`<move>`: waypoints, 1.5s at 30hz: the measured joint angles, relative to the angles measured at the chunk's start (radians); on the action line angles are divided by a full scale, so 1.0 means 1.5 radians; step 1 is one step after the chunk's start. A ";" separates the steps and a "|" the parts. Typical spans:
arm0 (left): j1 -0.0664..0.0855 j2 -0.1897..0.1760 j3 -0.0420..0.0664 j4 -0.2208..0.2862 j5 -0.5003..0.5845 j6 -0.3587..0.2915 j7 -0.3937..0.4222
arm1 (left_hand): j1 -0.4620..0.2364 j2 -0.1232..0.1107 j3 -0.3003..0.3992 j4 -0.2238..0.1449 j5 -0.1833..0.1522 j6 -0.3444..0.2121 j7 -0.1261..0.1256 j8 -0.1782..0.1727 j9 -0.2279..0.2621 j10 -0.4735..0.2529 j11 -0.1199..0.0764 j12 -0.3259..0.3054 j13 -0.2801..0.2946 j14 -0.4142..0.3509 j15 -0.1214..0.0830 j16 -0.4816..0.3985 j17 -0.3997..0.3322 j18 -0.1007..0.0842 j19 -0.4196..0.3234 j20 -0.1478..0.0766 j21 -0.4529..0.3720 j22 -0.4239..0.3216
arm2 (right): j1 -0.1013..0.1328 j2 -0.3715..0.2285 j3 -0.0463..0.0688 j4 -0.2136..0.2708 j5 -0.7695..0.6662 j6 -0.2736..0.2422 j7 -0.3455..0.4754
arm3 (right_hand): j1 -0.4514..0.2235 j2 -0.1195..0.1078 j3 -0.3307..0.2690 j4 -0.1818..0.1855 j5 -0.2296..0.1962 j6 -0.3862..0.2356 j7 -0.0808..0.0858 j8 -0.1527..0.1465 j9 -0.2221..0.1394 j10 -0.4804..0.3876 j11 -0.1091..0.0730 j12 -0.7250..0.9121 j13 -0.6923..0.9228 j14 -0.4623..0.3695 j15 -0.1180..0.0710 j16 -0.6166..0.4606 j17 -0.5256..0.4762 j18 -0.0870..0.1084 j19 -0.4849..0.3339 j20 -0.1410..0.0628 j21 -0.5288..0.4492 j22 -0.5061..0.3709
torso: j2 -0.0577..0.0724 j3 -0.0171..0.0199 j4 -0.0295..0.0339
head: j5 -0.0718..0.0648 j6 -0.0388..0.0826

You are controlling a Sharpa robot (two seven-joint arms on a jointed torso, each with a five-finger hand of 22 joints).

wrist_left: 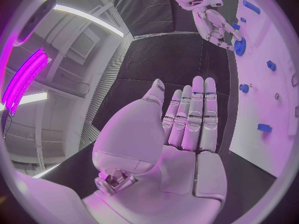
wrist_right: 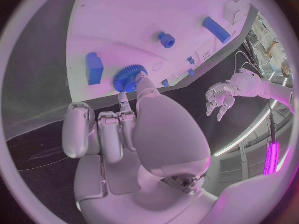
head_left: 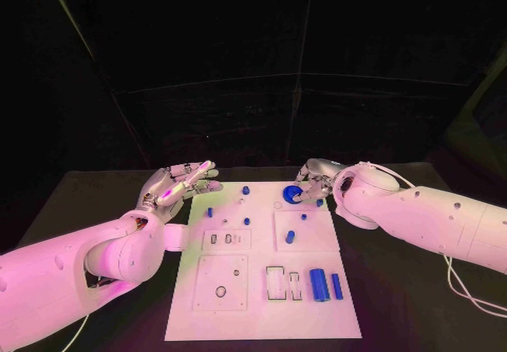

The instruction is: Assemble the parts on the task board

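- Pinching a blue gear [head_left: 291,192] at the task board [head_left: 264,308] far edge, the right hand [head_left: 313,180].
- Beside that board, the left hand [head_left: 177,186] hovers with fingers straight and close together, holding nothing.

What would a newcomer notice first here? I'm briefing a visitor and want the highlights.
First, the white task board in the middle of the black table. Next, the right hand at the board's far edge, its fingers on a blue gear. Then the left hand, open and empty beside the board's far left corner.

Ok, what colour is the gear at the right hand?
Blue gear, clearest in the right wrist view, at the right hand.
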State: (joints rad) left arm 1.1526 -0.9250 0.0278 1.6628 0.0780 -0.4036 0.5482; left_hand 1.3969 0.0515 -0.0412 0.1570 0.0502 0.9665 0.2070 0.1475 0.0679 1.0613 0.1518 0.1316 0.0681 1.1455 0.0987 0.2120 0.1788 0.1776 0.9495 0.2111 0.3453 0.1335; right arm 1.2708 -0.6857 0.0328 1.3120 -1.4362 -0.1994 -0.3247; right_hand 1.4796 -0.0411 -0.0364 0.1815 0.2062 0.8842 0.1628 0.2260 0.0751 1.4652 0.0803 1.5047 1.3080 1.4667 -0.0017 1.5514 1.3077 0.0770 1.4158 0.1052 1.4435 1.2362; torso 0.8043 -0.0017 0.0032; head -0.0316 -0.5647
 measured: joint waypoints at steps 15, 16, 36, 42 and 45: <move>0.000 0.000 0.000 -0.002 0.000 0.005 -0.006 | 0.000 0.000 -0.002 -0.002 0.000 0.000 0.000 -0.003 -0.001 -0.003 0.003 -0.003 0.000 -0.002 0.002 0.000 0.001 0.000 0.000 0.000 0.000 -0.001 | 0.000 0.007 0.000 0.001 -0.048 -0.003 0.000 | -0.004 -0.004 0.001 -0.010 -0.006 0.000 0.002 -0.008 -0.005 0.000 0.000 0.000 0.000 0.000 0.000 0.000 0.000 0.000 0.000 0.000 0.000 0.004 | 0.000 -0.0005 0.0006 | -0.001 0.000; 0.000 0.000 0.000 -0.002 0.000 0.005 -0.006 | 0.000 0.000 -0.002 -0.002 0.000 0.000 0.000 -0.003 -0.001 -0.003 0.002 -0.003 0.000 -0.002 0.002 -0.003 0.001 0.000 0.000 0.000 0.000 -0.001 | 0.000 0.007 0.000 0.001 -0.051 -0.002 0.000 | -0.006 -0.006 0.001 -0.010 -0.006 -0.002 0.000 -0.009 -0.005 0.000 0.000 0.000 0.000 0.000 0.000 0.000 0.000 0.000 0.000 0.000 0.000 0.004 | 0.000 -0.0005 0.0007 | -0.001 0.000; 0.000 -0.001 0.000 -0.002 0.000 0.010 -0.012 | 0.000 0.000 -0.002 -0.002 0.000 0.000 0.000 -0.006 0.000 -0.002 0.002 -0.005 0.000 -0.002 0.002 -0.004 0.001 0.000 0.000 0.000 0.000 -0.001 | 0.003 0.017 0.003 -0.011 -0.059 0.025 0.000 | -0.027 -0.003 0.019 -0.015 0.012 0.016 -0.001 -0.016 -0.004 0.000 0.000 -0.003 0.000 0.000 0.000 0.000 0.000 0.000 0.000 0.000 0.003 0.005 | 0.000 -0.0004 0.0012 | 0.001 -0.004; 0.000 -0.001 0.000 -0.002 0.000 0.010 -0.014 | 0.000 0.000 -0.002 -0.002 0.000 -0.002 0.002 -0.006 0.000 -0.002 0.002 -0.005 0.000 -0.002 0.002 -0.004 0.001 0.000 0.000 0.000 0.000 -0.002 | 0.004 0.018 0.003 -0.011 -0.059 0.027 0.000 | -0.014 0.012 0.039 -0.028 0.009 0.030 -0.004 -0.015 -0.005 0.000 0.000 -0.003 0.000 0.000 0.000 0.000 0.000 0.000 0.000 0.000 0.003 0.006 | 0.000 -0.0003 0.0012 | 0.001 -0.004; 0.000 -0.001 0.000 -0.002 0.000 0.011 -0.015 | 0.000 0.000 -0.002 -0.002 0.000 -0.002 0.002 -0.006 0.000 -0.002 0.002 -0.005 0.000 -0.002 0.002 -0.004 0.001 0.000 0.000 0.000 0.000 -0.002 | 0.004 0.018 0.003 -0.008 -0.060 0.025 0.000 | -0.007 0.019 0.058 -0.037 -0.005 0.044 -0.004 -0.018 -0.006 0.000 -0.007 -0.003 0.000 0.000 0.000 0.000 0.000 0.000 0.002 -0.002 0.003 0.008 | 0.000 -0.0003 0.0012 | 0.002 -0.004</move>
State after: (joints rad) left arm 1.1526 -0.9263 0.0278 1.6599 0.0777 -0.3875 0.5262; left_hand 1.3969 0.0515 -0.0439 0.1543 0.0502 0.9628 0.2107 0.1391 0.0673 1.0576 0.1555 0.1237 0.0676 1.1419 0.1022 0.2053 0.1809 0.1776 0.9495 0.2112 0.3453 0.1303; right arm 1.2761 -0.6590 0.0371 1.2992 -1.5268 -0.1613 -0.3247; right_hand 1.4689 -0.0124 0.0513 0.1257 0.1986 0.9495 0.1561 0.1995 0.0665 1.4648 0.0693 1.5009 1.3077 1.4667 -0.0017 1.5510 1.3074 0.0773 1.4191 0.1019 1.4474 1.2486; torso 0.8043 -0.0022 0.0049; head -0.0290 -0.5713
